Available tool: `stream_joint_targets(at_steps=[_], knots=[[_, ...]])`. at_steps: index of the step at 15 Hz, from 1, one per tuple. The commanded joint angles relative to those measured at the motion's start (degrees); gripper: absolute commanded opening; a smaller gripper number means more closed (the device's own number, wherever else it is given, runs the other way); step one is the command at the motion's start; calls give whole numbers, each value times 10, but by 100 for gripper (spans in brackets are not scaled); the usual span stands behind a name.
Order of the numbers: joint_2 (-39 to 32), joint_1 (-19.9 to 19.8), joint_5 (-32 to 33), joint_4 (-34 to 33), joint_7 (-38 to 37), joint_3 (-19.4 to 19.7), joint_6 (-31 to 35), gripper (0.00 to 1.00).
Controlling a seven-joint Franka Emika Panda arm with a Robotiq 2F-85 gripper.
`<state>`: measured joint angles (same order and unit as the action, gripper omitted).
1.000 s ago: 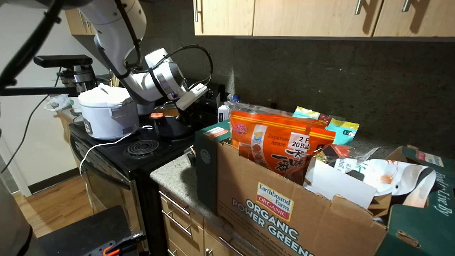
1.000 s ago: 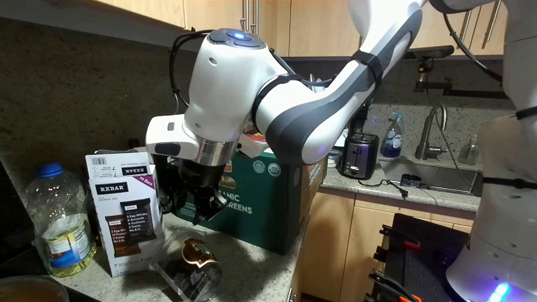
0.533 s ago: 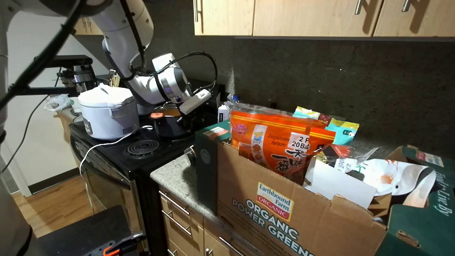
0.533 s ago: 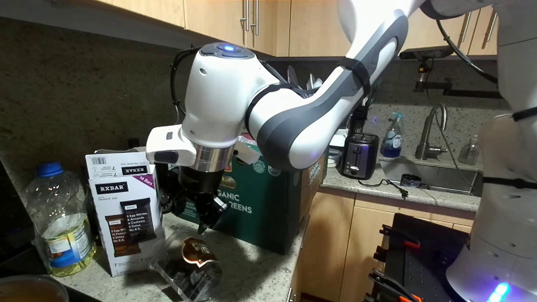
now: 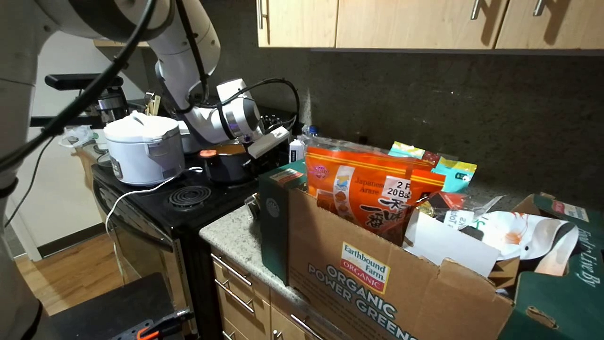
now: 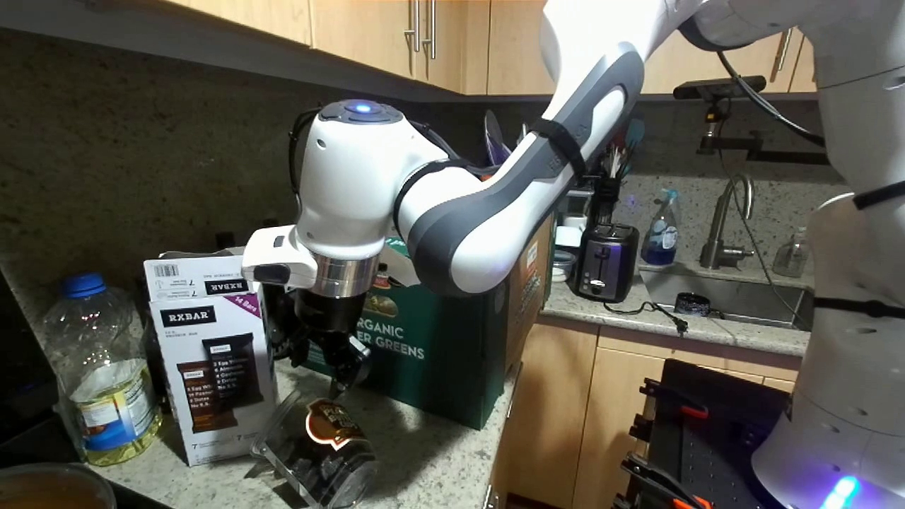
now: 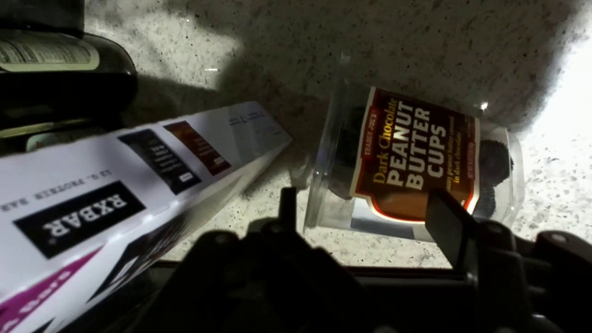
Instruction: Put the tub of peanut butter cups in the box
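One tub of peanut butter cups (image 7: pixel 416 157): lies on its side on the bench (image 6: pixel 438 452), label up, outside the cardboard box (image 5: pixel 321 236) and near its green end.
My pincer (image 7: pixel 363 203): wide, fingers (image 7: pixel 446 226) well apart, over the tub; one fingertip overlaps the label in the wrist view, and I can't tell whether it touches.
RXBAR box (image 6: pixel 212 367): upright, just beside the tub's rimmed end, crowding that side of me.
Clear bottle (image 6: pixel 117 410): blue cap, yellow liquid, standing beside the RXBAR box.
Orange snack bag (image 5: pixel 358 184): in the cardboard box, rising above its rim.
Stove (image 5: pixel 226 200): carries a rice cooker (image 5: pixel 144 156) and a dark pot (image 5: pixel 229 169); in that exterior view my pincer is lost in the dark around it.
Dark shape (image 7: pixel 104 69): upper left in the wrist view, cut off by the edge, hard to make out.
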<state>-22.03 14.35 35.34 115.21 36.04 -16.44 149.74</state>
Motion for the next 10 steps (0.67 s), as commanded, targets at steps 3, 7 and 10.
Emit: stream_joint_targets(at_steps=[3, 7, 10], knots=[[-37, -6, -33, -41, 45, 2, -6, 75], [-56, -10, -55, -56, 68, 3, -9, 74], [-65, -12, -74, -66, 87, 4, -13, 77]])
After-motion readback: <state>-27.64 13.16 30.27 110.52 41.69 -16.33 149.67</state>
